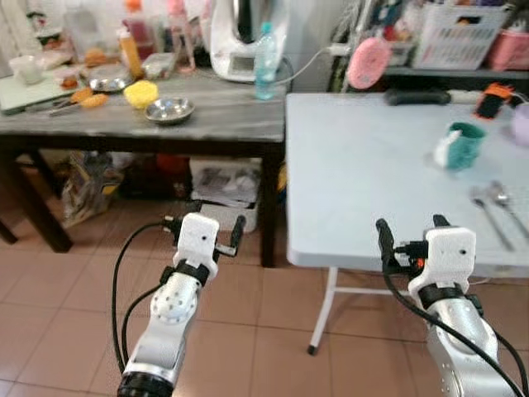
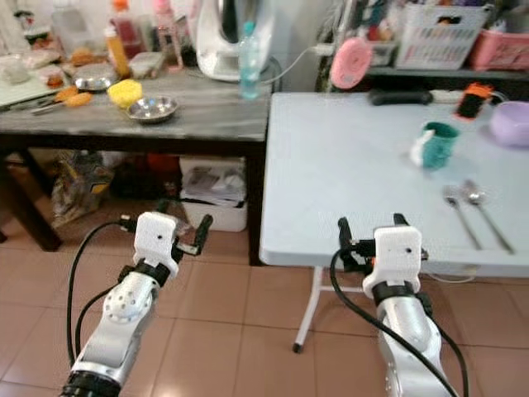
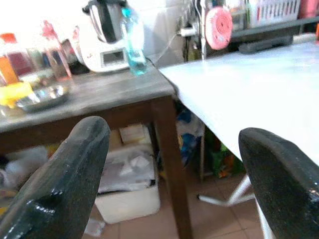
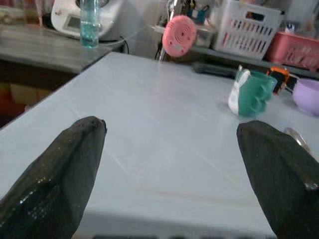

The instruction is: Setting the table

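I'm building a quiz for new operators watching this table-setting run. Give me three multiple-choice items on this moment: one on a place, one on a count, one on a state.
1. Where does the green mug stand?
A. on the white table
B. on the dark wooden table
C. on the floor

2. How many pieces of cutlery lie near the white table's front edge?
A. one
B. two
C. four

3. How are the right gripper fingers?
A. shut on a spoon
B. shut on nothing
C. open, holding nothing

Answers:
1. A: the mug stands on the pale top, beside a purple bowl.
2. B: two pieces lie side by side.
3. C: the right wrist view shows both fingers spread with only table between.
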You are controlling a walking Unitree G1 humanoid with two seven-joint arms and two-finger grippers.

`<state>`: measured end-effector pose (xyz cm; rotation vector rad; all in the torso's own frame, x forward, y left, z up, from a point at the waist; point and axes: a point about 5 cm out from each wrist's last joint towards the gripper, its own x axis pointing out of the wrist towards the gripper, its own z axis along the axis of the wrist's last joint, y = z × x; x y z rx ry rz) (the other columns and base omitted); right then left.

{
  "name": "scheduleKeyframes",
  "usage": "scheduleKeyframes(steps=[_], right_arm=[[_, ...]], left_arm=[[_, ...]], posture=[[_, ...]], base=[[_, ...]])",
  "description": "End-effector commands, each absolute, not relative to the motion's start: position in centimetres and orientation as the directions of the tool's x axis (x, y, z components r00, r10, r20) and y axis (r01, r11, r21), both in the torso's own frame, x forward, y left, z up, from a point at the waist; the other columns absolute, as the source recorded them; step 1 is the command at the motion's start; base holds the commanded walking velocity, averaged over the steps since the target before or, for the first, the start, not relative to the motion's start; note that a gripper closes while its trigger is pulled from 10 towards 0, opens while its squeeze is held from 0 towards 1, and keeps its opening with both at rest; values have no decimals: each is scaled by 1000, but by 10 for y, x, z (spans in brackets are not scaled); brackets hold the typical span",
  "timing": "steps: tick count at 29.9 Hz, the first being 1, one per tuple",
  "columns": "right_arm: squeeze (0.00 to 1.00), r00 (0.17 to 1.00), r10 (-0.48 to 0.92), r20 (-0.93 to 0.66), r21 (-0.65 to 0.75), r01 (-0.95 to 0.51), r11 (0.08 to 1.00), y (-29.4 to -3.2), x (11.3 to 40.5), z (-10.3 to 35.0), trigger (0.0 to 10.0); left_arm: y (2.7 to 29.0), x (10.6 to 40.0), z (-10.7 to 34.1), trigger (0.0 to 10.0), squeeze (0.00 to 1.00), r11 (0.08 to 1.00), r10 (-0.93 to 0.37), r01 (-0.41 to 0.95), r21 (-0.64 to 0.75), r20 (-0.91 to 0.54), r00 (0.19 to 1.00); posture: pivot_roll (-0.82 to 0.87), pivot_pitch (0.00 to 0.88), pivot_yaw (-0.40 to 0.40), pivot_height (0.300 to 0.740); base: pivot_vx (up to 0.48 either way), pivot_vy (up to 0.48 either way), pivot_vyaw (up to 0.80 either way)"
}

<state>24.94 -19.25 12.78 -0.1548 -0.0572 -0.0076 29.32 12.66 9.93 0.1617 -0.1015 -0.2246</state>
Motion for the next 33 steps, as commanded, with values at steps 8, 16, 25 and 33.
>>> scheduleKeyframes(steps=[8,16,25,33], right_arm=[[0,998,4,64,-156,6,988,-189,250,130,10000],[0,998,2,66,-157,8,988,-190,251,131,10000],[0,998,5,65,-157,6,988,-189,251,130,10000],[0,998,6,66,-159,4,987,-189,252,131,10000]], left_arm=[[128,295,101,10000,0,959,-237,219,181,84,968],[126,297,102,10000,0,956,-244,225,188,85,966],[125,297,101,10000,0,957,-251,231,177,97,963],[124,296,102,10000,0,952,-270,250,176,100,958]], posture=[[-145,0,26,740],[-147,0,30,740],[-146,0,30,740],[-144,0,30,740]], base=[[0,-389,-108],[0,-383,0],[0,-292,-237],[0,0,0]])
